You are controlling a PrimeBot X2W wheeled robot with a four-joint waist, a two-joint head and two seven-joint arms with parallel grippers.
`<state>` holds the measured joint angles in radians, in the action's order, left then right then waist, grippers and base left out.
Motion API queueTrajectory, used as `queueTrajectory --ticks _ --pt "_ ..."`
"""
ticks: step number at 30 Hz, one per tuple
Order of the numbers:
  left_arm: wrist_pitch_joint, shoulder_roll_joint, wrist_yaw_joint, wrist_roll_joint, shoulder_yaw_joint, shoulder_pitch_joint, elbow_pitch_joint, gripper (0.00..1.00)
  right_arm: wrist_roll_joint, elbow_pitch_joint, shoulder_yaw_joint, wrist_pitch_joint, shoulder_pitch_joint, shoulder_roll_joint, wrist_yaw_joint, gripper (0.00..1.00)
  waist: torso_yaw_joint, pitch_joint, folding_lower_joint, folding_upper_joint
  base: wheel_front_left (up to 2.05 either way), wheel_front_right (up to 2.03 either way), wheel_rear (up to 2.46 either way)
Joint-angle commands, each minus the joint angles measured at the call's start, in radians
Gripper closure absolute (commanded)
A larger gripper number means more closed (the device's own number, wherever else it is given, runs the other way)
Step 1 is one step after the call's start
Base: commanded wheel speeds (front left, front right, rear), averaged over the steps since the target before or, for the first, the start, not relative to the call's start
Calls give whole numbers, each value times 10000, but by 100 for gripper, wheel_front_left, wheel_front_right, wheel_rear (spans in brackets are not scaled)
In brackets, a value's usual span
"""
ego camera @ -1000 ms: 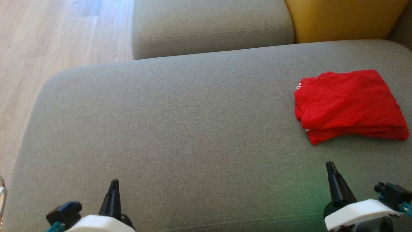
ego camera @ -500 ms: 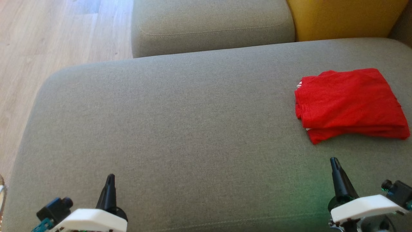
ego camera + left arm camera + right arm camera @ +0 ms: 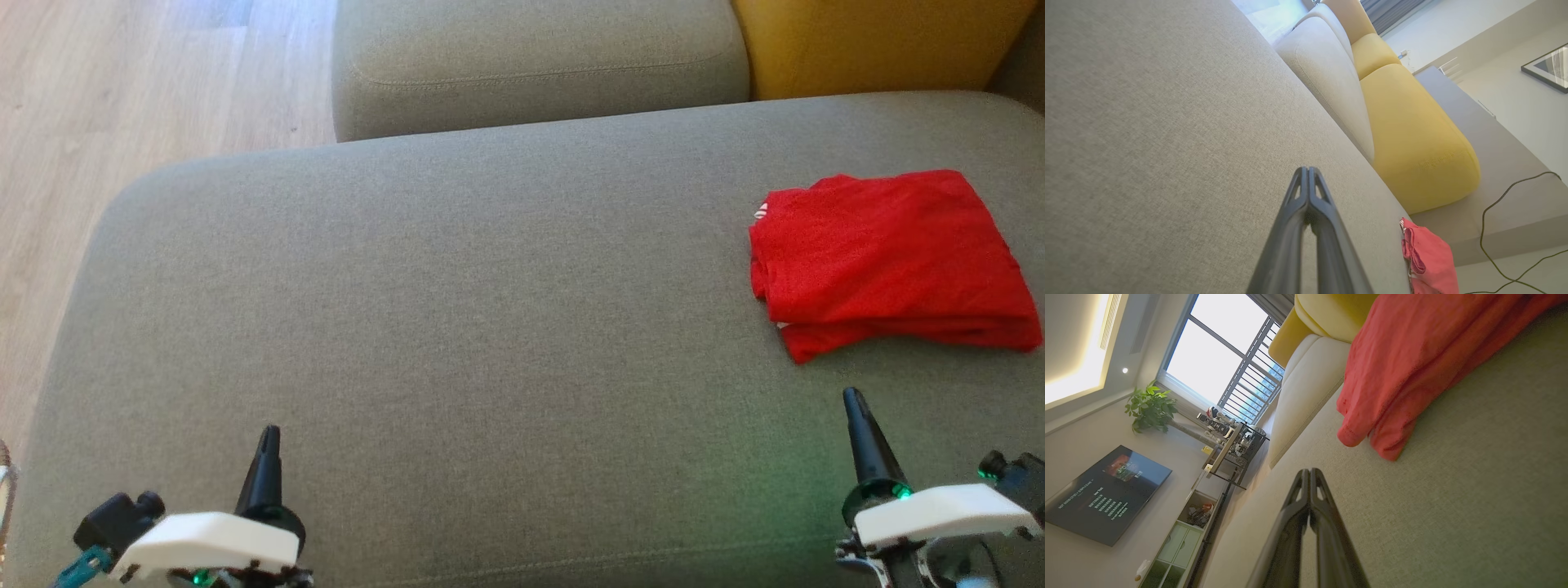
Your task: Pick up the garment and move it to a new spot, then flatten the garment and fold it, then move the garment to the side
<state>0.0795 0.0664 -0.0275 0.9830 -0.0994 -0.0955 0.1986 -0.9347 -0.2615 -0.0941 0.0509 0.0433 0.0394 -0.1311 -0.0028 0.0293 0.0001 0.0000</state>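
**Garment (image 3: 890, 261) folded at the right side of the sofa (image 3: 490, 327) — both pincers empty.**
Over the last second the garment has kept its place, while the left pincer (image 3: 268, 437) and right pincer (image 3: 851, 398), each fully closed on nothing, have edged slightly apart. The task is judged all but done. The sofa is grey weave with a yellow cushion (image 3: 865, 41) behind, wood floor (image 3: 122, 82) to the left, and a window (image 3: 1220, 363) beyond.

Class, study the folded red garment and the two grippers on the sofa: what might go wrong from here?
1. The right gripper, shut, points toward the red garment; a forward move might snag its near edge and undo the fold.
2. In the left wrist view the garment seems to lie near the end of the grey seat, so a nudge might slide it off.
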Motion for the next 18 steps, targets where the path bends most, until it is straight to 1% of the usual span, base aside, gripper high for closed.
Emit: queueTrajectory --ticks 1,18 --pt "-63 174 -68 278 327 595 -259 100 -299 293 60 -99 -633 74 2 100 1 -6 -1 0 0 0 0" --pt "-570 171 -394 2427 783 1069 -21 100 -2476 251 -27 -621 -930 86 3 100 10 -114 -1 0 0 0 0"
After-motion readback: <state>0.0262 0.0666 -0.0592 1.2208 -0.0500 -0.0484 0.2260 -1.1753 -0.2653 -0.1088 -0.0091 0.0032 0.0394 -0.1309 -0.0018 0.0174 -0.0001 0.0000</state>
